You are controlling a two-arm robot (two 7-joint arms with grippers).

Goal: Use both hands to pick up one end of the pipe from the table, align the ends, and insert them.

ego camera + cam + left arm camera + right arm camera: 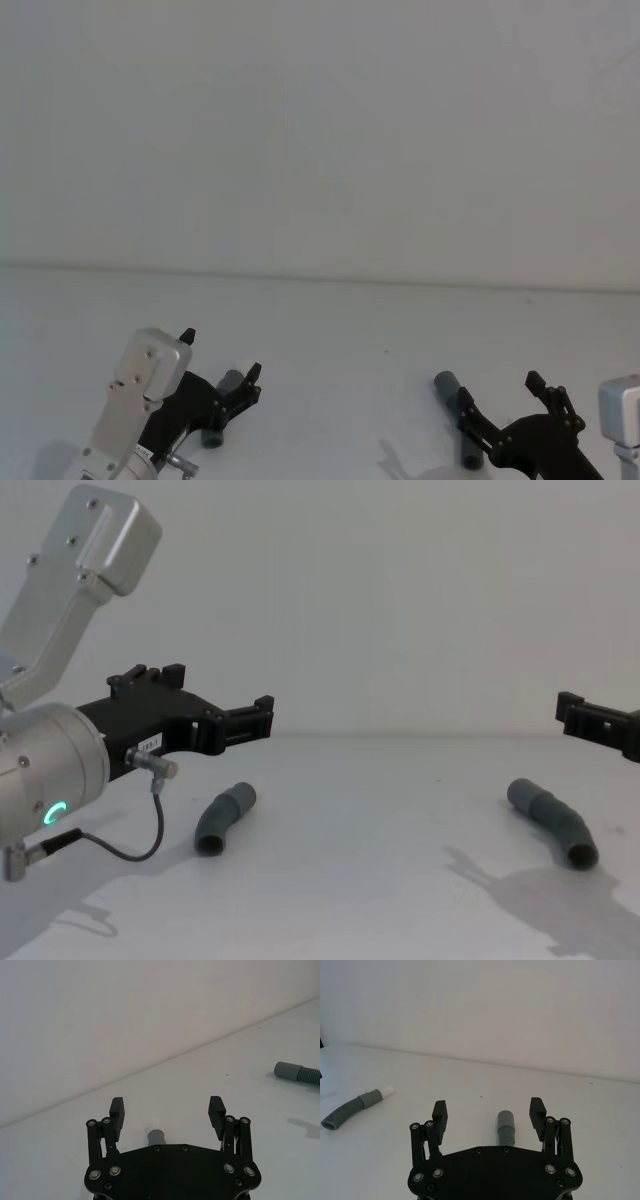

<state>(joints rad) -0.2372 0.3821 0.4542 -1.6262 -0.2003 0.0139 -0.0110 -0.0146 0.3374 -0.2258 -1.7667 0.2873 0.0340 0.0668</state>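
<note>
Two dark grey ribbed pipe pieces lie apart on the white table point(330, 320). The left piece point(222, 405) point(225, 818) rests under my left gripper point(222, 354) point(167, 1107) point(222, 695), which hovers open above it, and the piece's cuff point(156, 1136) shows between the fingers. The right piece point(458, 420) point(552, 820) point(505, 1127) lies beneath my right gripper point(500, 392) point(488, 1109) point(578, 713), also open and raised off the table. From the right wrist, the left piece point(350, 1108) shows its white tip point(388, 1091). From the left wrist, the right piece's grey socket cuff point(289, 1070) shows.
A plain pale wall point(320, 130) rises behind the table's far edge. A thin cable point(140, 835) hangs from the left arm near the left piece. White table surface lies between the two pieces.
</note>
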